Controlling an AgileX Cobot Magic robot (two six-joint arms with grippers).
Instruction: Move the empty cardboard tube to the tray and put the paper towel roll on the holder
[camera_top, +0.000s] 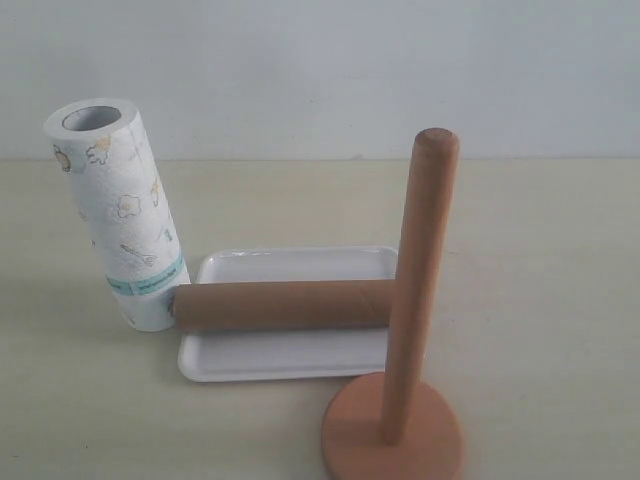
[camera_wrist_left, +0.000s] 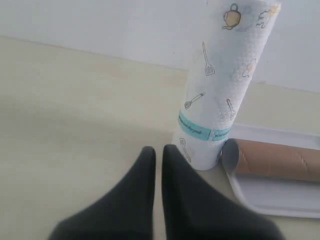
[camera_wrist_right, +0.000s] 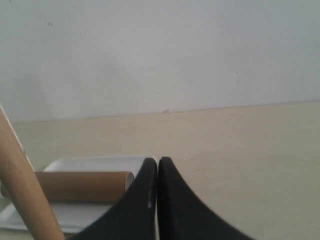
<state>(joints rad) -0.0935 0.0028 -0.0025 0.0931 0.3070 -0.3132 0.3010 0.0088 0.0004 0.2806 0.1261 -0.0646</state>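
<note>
The paper towel roll (camera_top: 125, 220) stands on end on the table, leaning a little, just left of the tray (camera_top: 290, 355). Across the tray lies the empty cardboard tube (camera_top: 285, 305), its left end against the roll's foot. The holder (camera_top: 415, 300) stands bare at the front right, its post crossing the tube's right end. No gripper shows in the exterior view. My left gripper (camera_wrist_left: 159, 150) is shut and empty, just short of the roll (camera_wrist_left: 220, 90) and the tube (camera_wrist_left: 275, 160). My right gripper (camera_wrist_right: 158, 161) is shut and empty, beside the tube (camera_wrist_right: 82, 186) and the holder's post (camera_wrist_right: 22, 185).
A pale table carries everything, with a plain white wall behind it. The holder's round base (camera_top: 392, 435) sits close to the front edge of the exterior view, just off the tray's front right corner.
</note>
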